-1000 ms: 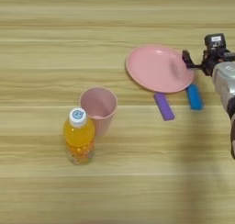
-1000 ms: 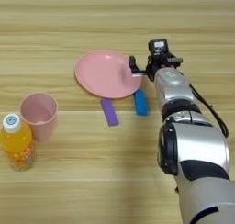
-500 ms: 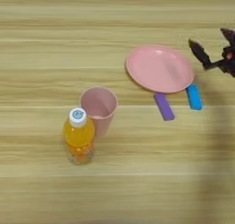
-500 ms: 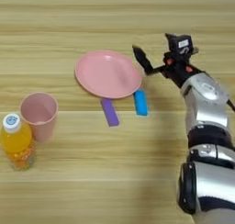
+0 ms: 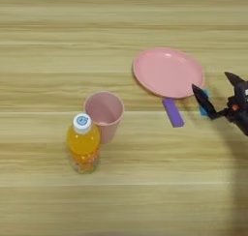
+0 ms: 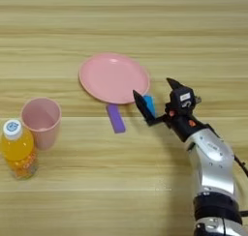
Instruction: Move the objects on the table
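Jaws spread beside blue block (image 6: 149, 105), round plate (image 6: 114, 78)

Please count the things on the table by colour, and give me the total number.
Pink: 2, the cup and the plate
Blue: 1, the blue block
Purple: 1, the purple block
Orange: 1, the juice bottle
Total: 5

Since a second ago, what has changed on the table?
The end effector swung away from the plate's right edge and moved over the blue block, fingers spread. It holds nothing. Plate, purple block, cup and bottle stayed put.
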Controlling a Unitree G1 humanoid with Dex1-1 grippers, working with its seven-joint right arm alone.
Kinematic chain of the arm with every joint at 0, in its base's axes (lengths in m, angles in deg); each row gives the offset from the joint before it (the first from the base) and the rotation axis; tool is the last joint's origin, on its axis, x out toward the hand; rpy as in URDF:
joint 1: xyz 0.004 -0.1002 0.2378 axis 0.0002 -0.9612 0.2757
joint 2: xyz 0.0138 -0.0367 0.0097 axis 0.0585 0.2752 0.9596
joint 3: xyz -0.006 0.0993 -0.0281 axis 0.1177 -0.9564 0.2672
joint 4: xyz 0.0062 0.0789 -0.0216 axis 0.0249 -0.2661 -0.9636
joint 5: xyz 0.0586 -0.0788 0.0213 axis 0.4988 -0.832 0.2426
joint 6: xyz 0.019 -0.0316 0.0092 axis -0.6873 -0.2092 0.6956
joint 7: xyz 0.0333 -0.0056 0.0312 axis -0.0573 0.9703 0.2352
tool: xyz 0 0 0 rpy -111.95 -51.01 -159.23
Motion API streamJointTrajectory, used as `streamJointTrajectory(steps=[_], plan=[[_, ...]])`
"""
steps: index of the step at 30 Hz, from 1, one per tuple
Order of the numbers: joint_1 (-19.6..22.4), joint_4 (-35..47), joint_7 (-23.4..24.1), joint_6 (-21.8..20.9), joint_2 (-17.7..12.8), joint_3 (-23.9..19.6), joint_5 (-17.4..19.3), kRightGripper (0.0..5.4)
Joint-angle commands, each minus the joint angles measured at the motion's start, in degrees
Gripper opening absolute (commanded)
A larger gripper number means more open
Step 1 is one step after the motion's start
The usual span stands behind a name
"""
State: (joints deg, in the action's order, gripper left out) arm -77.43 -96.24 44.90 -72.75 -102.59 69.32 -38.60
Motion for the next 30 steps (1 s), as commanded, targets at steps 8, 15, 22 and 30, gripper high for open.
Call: streamJointTrajectory(steps=[8,15,22,30], plan=[[-1.18,-0.31,10.92,-12.17,0.79,-2.86,-2.87,5.33],[-5.85,4.74,13.8,-14.33,2.97,-2.81,-2.2,5.33],[-10.27,10.66,14.9,-11.3,5.22,-0.32,-2.98,5.33],[-11.44,12.25,17.23,-6.62,7.14,2.63,-5.03,5.33]])
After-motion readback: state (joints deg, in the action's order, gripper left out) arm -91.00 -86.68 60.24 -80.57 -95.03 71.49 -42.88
